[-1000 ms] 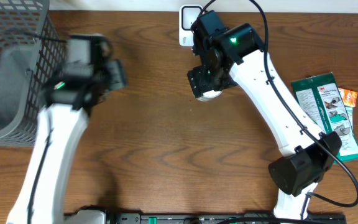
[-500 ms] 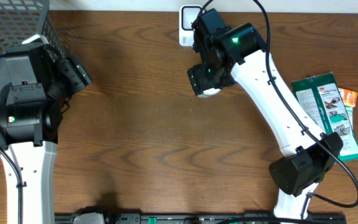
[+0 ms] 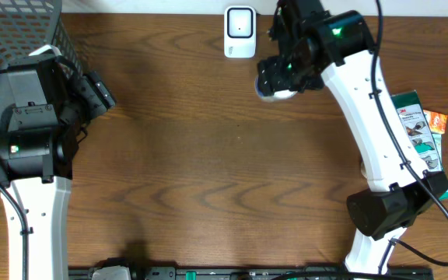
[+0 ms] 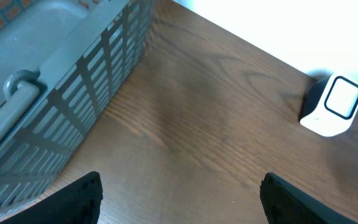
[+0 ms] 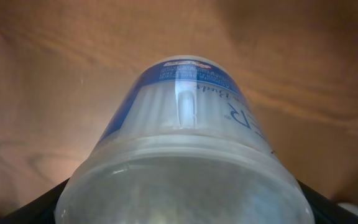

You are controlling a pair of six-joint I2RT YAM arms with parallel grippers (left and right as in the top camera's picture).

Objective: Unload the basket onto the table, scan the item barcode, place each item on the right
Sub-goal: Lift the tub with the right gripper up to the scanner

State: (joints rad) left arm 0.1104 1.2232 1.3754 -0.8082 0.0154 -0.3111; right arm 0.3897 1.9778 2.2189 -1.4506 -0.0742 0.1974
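A clear round tub with a blue label (image 5: 185, 118) is the item. My right gripper (image 5: 185, 208) is shut on its wide end, with dark fingers (image 5: 64, 199) showing at both lower corners. From overhead that gripper (image 3: 282, 76) hangs above the table just right of the white barcode scanner (image 3: 239, 32), and a white bit of the tub (image 3: 274, 94) pokes out below it. My left gripper (image 3: 99, 93) is beside the basket, open and empty. The left wrist view shows its jaws (image 4: 182, 199) spread over bare wood, with the scanner (image 4: 333, 106) far to the right.
A grey plastic basket (image 3: 14, 70) fills the far left corner; its wall (image 4: 73, 106) runs right beside my left gripper. A green package (image 3: 417, 141) and a small orange packet (image 3: 437, 122) lie at the right edge, next to the right arm.
The right arm carried the tub up and to the right, from below the scanner to its right side. The left arm swung back to the basket and its jaws widened, then held still.
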